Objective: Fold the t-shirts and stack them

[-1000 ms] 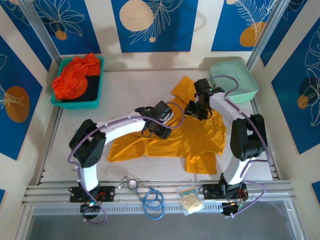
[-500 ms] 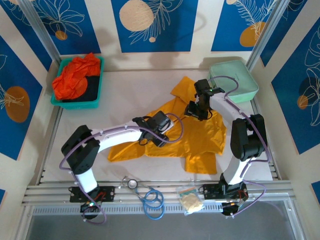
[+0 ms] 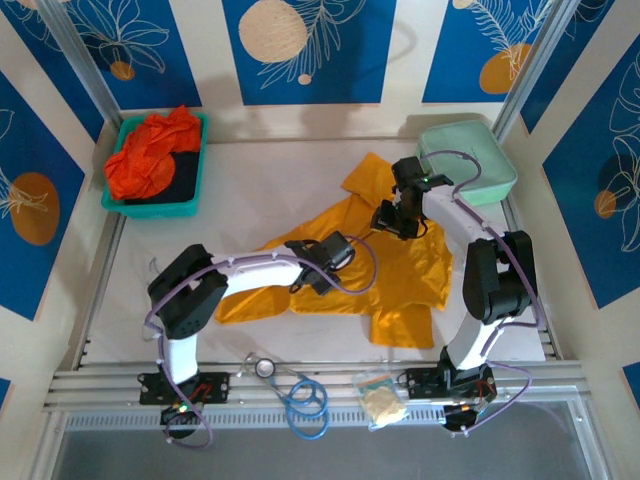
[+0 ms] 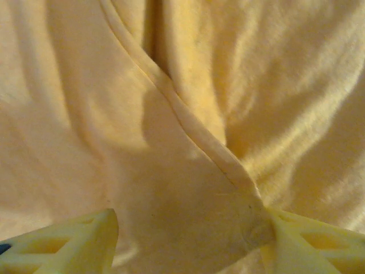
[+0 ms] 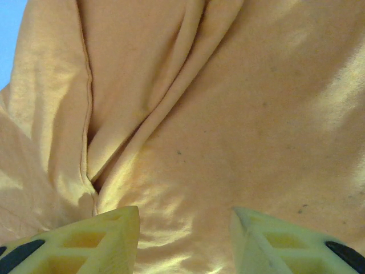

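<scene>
A mustard-yellow t-shirt lies rumpled and spread across the middle of the table. My left gripper is low over its left part. In the left wrist view it stands open, pressed close to the cloth, and a hem seam runs diagonally to the right finger. My right gripper hovers over the shirt's upper middle. It is open too, with smooth cloth between its fingers and a fold to the left. Red-orange t-shirts are heaped in the tray at the back left.
The teal tray stands at the back left and a mint-green tray at the back right. On the front rail lie a stethoscope with coiled blue tubing and a small plastic bag.
My left arm has swung and its gripper has dropped a little nearer and lower onto the yellow shirt. The right arm has stayed put.
</scene>
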